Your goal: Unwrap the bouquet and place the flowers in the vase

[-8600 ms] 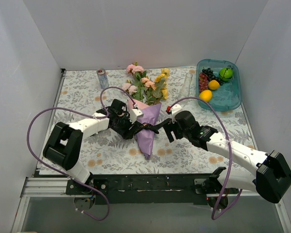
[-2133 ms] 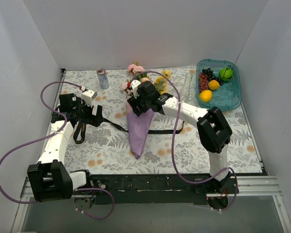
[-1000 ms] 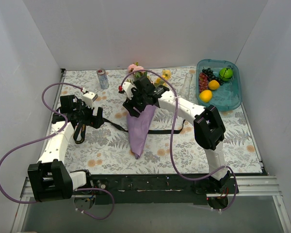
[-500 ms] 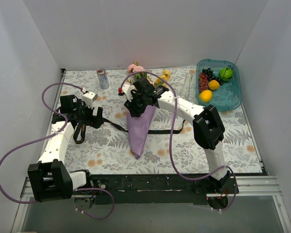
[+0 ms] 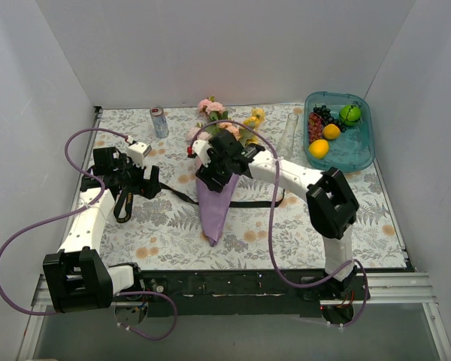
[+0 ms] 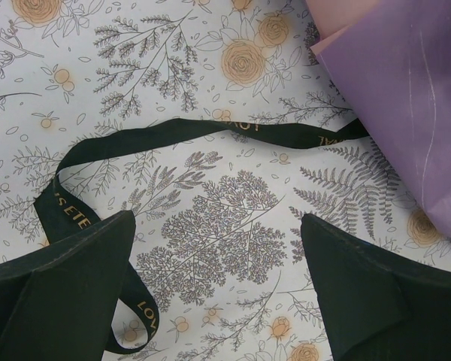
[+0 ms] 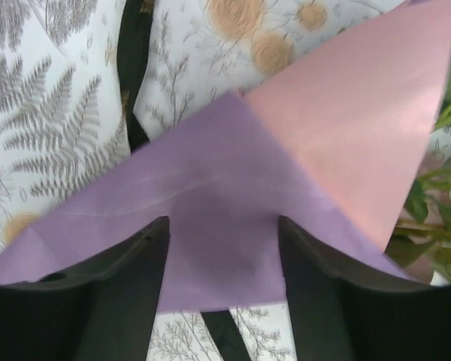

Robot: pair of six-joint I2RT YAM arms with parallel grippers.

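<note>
Vase (image 5: 288, 135) between bouquet (image 5: 214, 207) and tray (image 5: 355, 153)

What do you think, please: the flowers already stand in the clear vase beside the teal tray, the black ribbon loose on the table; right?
Not quite: the top external view shows the vase beside the teal tray empty; the flowers lie in the purple paper on the table. The black ribbon is indeed loose there.

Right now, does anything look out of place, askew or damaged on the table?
The ribbon lies loose and untied across the table, running under the paper. One paper corner is folded back, pink side up. The bouquet lies flat while the vase stands empty. Nothing looks spilled or torn.
</note>
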